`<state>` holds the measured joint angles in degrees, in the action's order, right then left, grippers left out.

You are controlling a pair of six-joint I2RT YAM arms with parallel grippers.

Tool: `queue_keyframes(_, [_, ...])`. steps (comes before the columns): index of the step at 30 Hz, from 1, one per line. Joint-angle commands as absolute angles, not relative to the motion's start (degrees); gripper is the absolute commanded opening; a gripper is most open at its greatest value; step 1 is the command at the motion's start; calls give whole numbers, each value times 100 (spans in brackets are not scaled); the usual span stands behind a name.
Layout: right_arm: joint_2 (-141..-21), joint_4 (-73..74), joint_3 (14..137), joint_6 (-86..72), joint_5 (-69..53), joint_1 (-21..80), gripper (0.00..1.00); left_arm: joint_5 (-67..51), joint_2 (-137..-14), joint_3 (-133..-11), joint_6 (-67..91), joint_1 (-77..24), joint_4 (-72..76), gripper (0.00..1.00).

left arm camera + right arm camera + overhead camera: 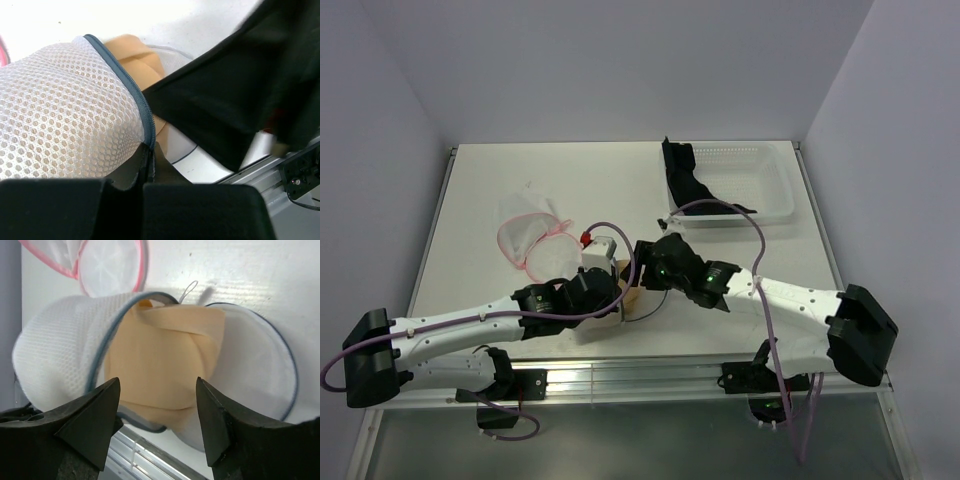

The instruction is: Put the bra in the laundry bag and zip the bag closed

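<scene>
A white mesh laundry bag (55, 360) with a blue-grey zipper rim lies open near the table's front edge. A beige bra (165, 360) sits in its mouth, partly inside; it also shows in the left wrist view (137, 57) and in the top view (633, 297). My left gripper (148, 152) is shut on the bag's zipper rim (145, 112), holding the mesh (60, 110) up. My right gripper (158, 390) is open and empty, just in front of the bra, jaws on either side of it without touching. In the top view the two grippers meet over the bag (590, 325).
A second, pink-trimmed mesh bag (532, 238) lies at the left middle of the table. A white basket (760, 190) with dark clothing (685, 178) stands at the back right. The table's metal front rail (145, 460) is close below the bag.
</scene>
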<state>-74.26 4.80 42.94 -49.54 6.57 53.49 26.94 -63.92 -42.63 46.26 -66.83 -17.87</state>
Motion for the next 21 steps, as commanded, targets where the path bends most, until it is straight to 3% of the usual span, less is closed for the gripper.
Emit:
queue_keyframes(1, [-6970,1203,4623,-4843,1300,5388,70,2821,-6381,-4228,4737,-6688,-1652,0])
queue_keyframes(11, [-6258,1828,3921,-5370,1881,5080,71,2830,-6337,-4219,4746,-6688,-1608,0])
queue_keyframes(21, [-6503,1302,3322,-5722,1811,5019,68,2786,-6346,-4157,4755,-6688,-1485,0])
